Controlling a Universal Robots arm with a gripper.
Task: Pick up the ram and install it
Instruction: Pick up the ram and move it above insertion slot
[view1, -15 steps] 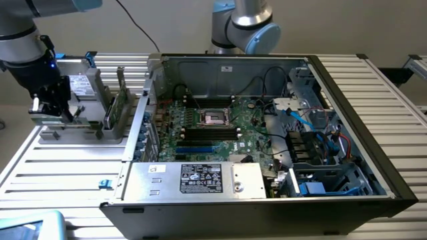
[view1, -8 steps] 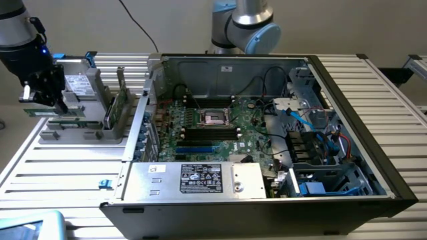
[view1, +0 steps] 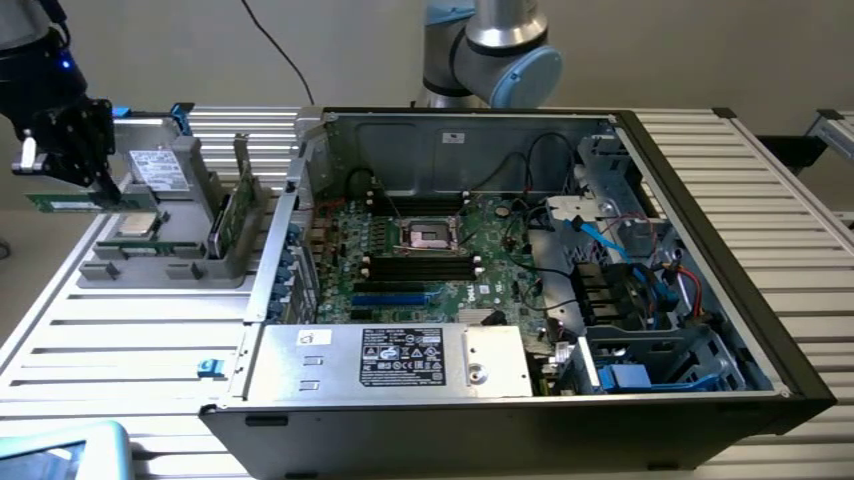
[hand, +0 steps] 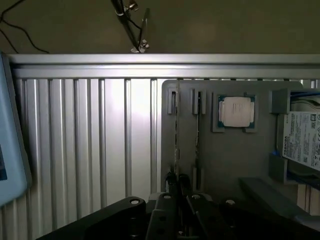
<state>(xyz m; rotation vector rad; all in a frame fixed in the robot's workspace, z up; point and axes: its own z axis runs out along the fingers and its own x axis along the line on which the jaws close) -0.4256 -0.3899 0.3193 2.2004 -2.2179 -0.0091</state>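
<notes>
Pinching the thin flat green ram (view1: 54, 203), a black pincer (view1: 88, 183)

Two views, one shared tray (view1: 160, 272) (hand: 220, 160).
Exterior looks down across the open case (view1: 441, 150); your wrist camera faces straight down, close.

The gripper (view1: 91, 190) hides part of the ram (view1: 54, 203). The arm (view1: 27, 60) runs off the exterior view's left edge, and the hard drive (hand: 302, 137) is cut off in the wrist view, its label print too small to read.
</notes>
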